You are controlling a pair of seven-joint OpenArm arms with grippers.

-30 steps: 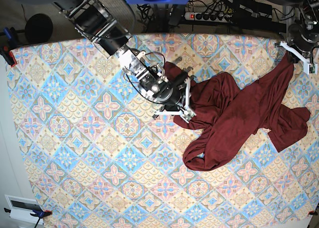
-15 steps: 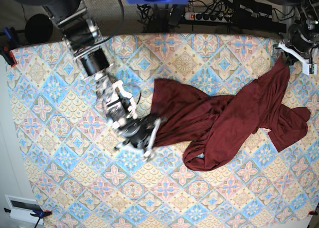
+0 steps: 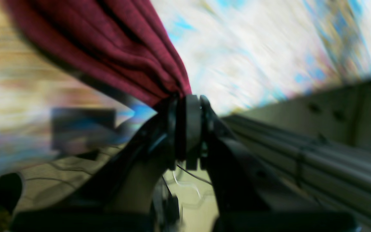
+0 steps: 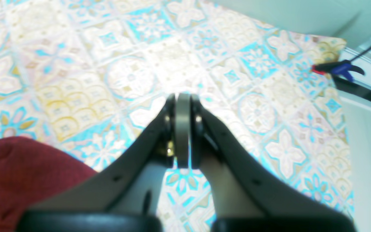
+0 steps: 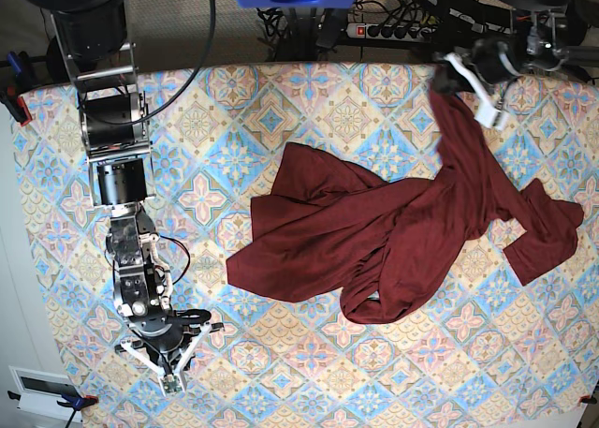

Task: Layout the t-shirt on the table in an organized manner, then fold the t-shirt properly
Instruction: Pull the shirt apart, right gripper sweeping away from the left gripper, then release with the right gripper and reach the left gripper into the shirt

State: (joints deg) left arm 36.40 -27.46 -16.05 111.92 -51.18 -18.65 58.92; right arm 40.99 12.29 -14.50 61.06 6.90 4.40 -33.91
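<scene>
Basically the layout stage is only partway: the t-shirt (image 5: 393,231) lies bunched and twisted on the table (image 5: 309,100), body spread toward the middle, a sleeve lump at its far right, so flattening and every fold are left to do. The left gripper (image 5: 465,80) sits at the t-shirt's upper end near the table's back edge, jaws clamped on a gathered pinch of maroon fabric and lifting it. The right gripper (image 5: 173,353) is well apart from the t-shirt, low on the base view's left side, jaws pressed together on nothing. The left wrist view shows the pinch itself (image 3: 185,96), though it's blurred, so probably an edge or sleeve. The right wrist view confirms the empty jaws (image 4: 182,129) and a blue clamp (image 4: 340,68) on the table's corner.
</scene>
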